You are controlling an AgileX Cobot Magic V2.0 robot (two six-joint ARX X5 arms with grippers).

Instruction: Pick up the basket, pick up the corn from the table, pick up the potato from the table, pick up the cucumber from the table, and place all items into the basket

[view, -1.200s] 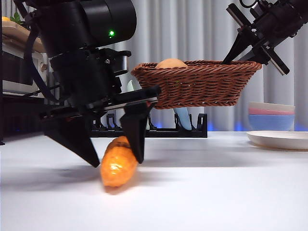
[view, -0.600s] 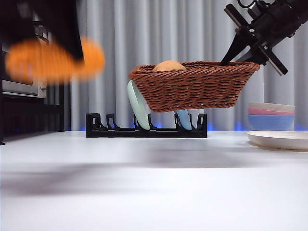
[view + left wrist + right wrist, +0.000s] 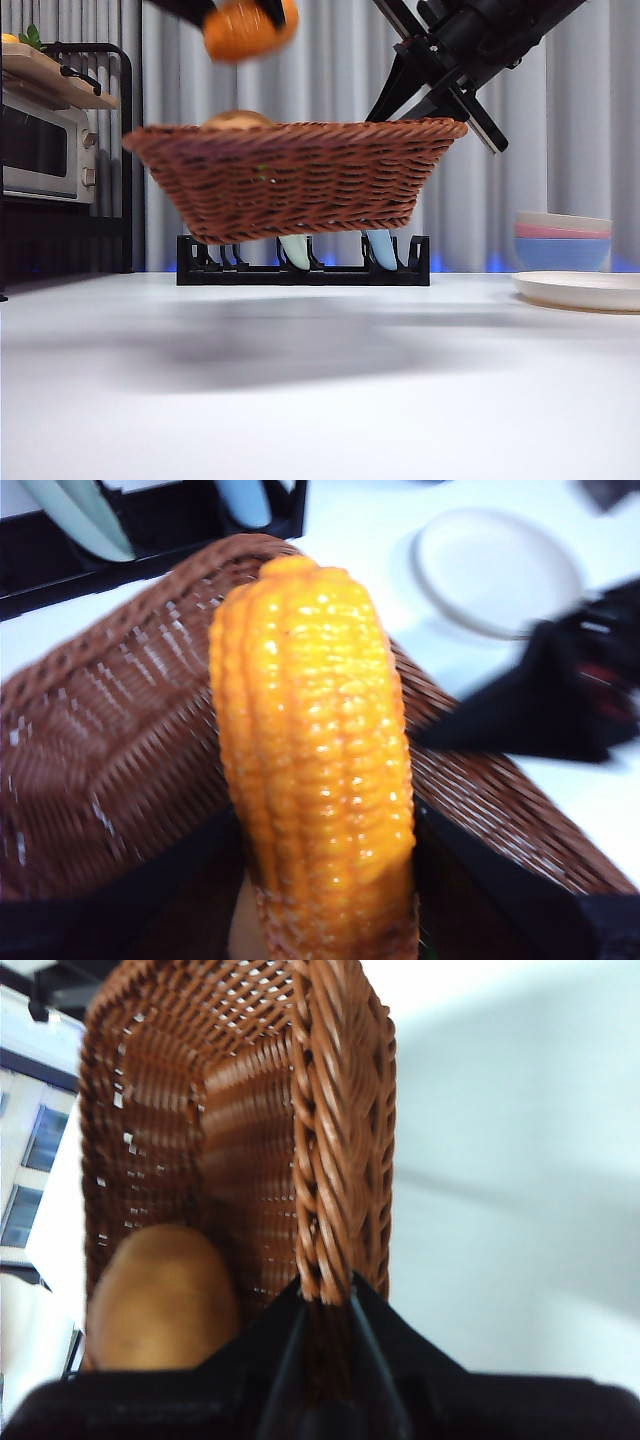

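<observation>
The brown wicker basket (image 3: pixel 290 180) hangs in the air above the table (image 3: pixel 320 400). My right gripper (image 3: pixel 440 108) is shut on its right rim, and the right wrist view shows the braided rim (image 3: pixel 325 1160) clamped between the jaws of that gripper (image 3: pixel 325 1300). The tan potato (image 3: pixel 165 1305) lies inside; only its top (image 3: pixel 238 120) peeks over the rim from the front. My left gripper (image 3: pixel 240 10) is shut on the orange-yellow corn (image 3: pixel 245 28), high above the basket's left half. In the left wrist view the corn (image 3: pixel 315 740) stands over the basket (image 3: pixel 90 740). The cucumber is out of view.
A black dish rack (image 3: pixel 300 268) with plates stands behind the basket. Stacked bowls (image 3: pixel 563 240) and a white plate (image 3: pixel 580 290) sit at the right; the plate (image 3: pixel 495 570) also shows in the left wrist view. An oven (image 3: pixel 45 150) under a shelf is at the far left.
The left gripper lifted the corn off the table and swung it up over the basket. The right gripper carried the basket to the left, under the corn.
</observation>
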